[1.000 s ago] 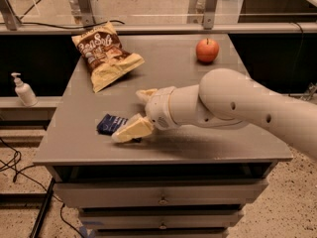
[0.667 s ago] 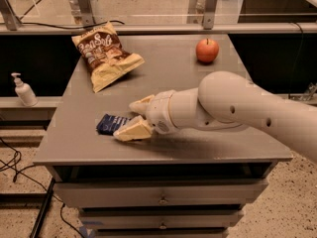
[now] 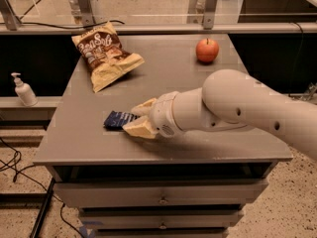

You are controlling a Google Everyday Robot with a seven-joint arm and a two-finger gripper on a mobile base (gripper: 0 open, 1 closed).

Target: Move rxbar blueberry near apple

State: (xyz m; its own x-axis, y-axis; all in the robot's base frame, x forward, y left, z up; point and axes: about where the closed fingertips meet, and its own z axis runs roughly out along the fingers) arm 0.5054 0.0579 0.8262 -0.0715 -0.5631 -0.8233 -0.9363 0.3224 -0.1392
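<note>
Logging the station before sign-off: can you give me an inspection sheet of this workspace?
Surface: grey table, top level.
Job's things: blue snack bar lying flat at front left; apple at back right, well apart from it.
Clutter: chip bag at back left.
Grippers: end effector at the snack bar's right end, low over the table.
Cables: black cable along the rear ledge; floor cables at left.
Surroundings: pump bottle on the left shelf; drawers below.

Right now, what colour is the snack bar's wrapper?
Dark navy blue; the rxbar blueberry lies at the gripper, table front-left. Camera view.
</note>
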